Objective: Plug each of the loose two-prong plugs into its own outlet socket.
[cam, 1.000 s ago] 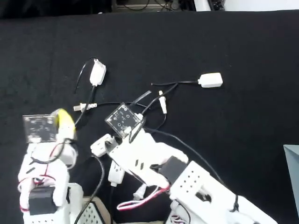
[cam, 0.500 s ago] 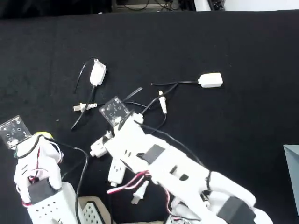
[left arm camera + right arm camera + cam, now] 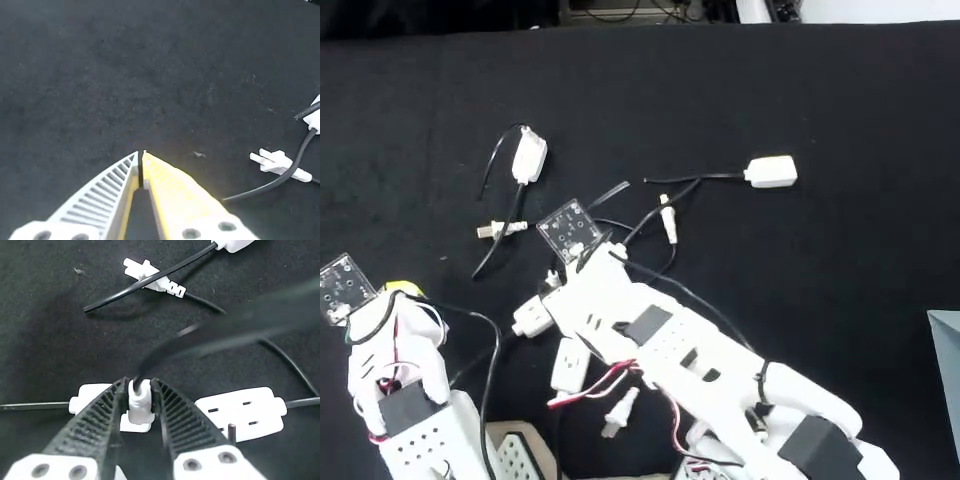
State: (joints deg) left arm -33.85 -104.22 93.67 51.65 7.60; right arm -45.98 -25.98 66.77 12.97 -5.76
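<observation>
My right gripper (image 3: 138, 385) is shut on a white two-prong plug (image 3: 139, 405) with a black cord, held directly over a white outlet socket (image 3: 95, 399); whether the prongs are in cannot be seen. From above, that gripper (image 3: 556, 290) sits at the socket (image 3: 530, 315). A second socket (image 3: 241, 412) lies beside it, also seen as the second socket (image 3: 567, 365). Loose plugs lie at the left (image 3: 502, 229), centre (image 3: 668, 218) and front (image 3: 620, 410). My left gripper (image 3: 141, 156) is shut on nothing above bare cloth, with a loose plug (image 3: 276, 163) off to its side.
Two white adapter blocks (image 3: 529, 155) (image 3: 770, 171) lie farther back, trailing black cords (image 3: 620, 225) that cross the middle of the black cloth. A grey object (image 3: 946, 345) pokes in at the right edge.
The left arm has pulled back toward the left front corner. The right arm has stretched forward and settled its plug over the socket.
</observation>
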